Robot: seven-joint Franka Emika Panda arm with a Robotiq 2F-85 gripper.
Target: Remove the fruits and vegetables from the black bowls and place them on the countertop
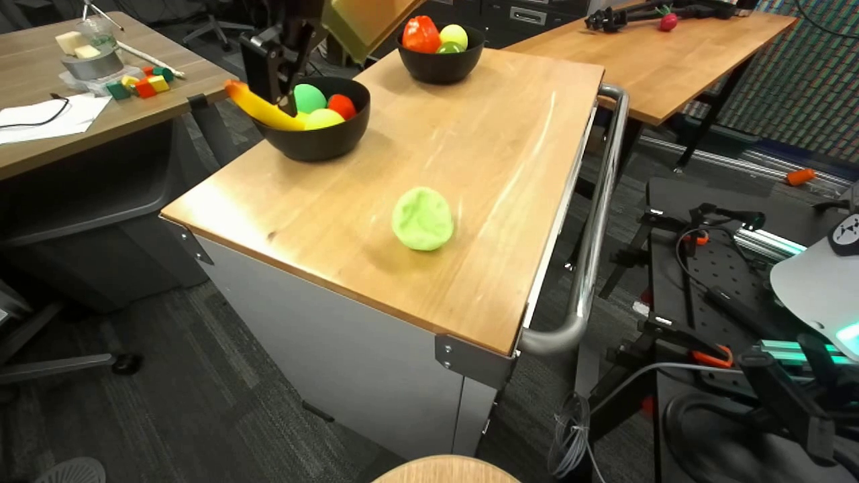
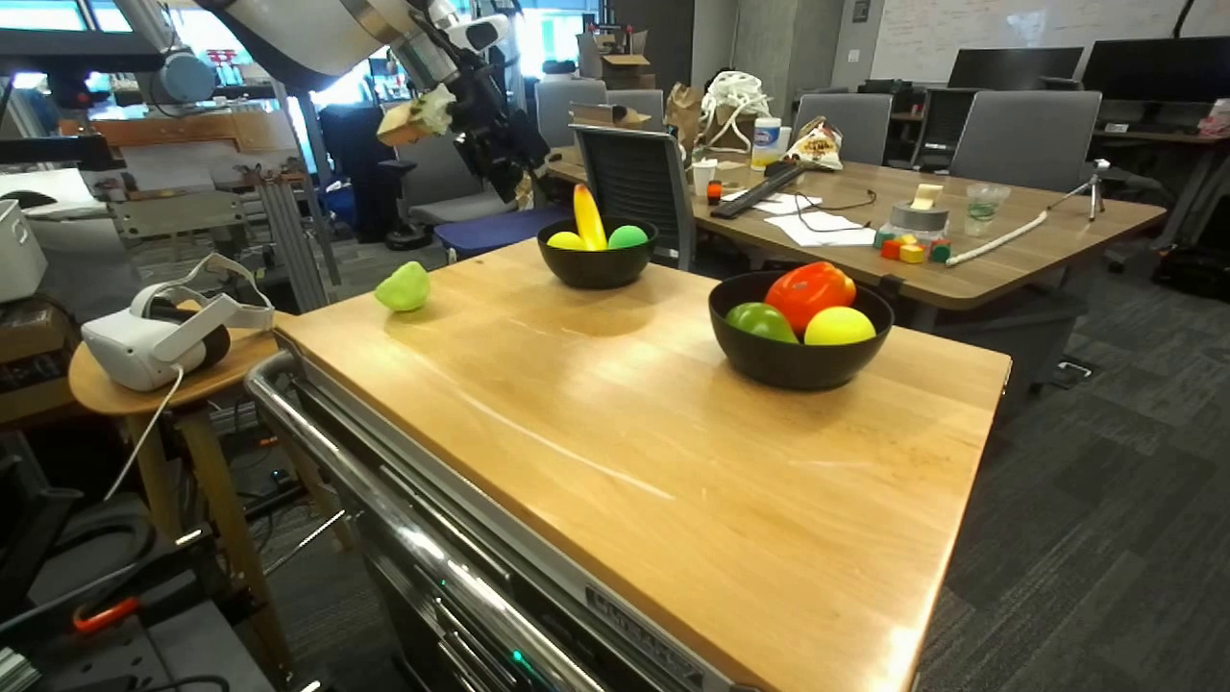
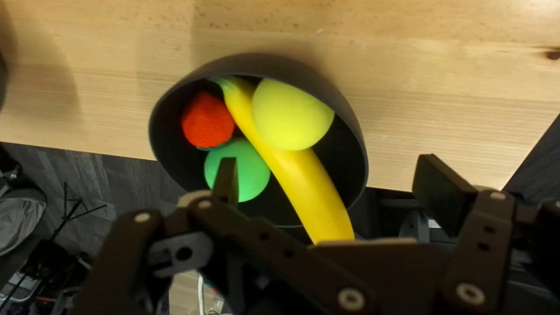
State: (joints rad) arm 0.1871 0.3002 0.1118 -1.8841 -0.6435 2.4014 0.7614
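The black two-fingered gripper (image 3: pixel 336 186) gapes wide, empty. In the wrist view, a curved yellow banana (image 3: pixel 305 186) shows between its jaws.

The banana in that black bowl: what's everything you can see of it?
The banana is smooth, gently curved and bright yellow, greenish at its low end and orange at its raised tip; it looks like plastic. It leans inside the black bowl, its tip rising past the rim. In the wrist view it lies between a yellow round piece and a green round piece, seemingly touching both. The open gripper is not holding it.
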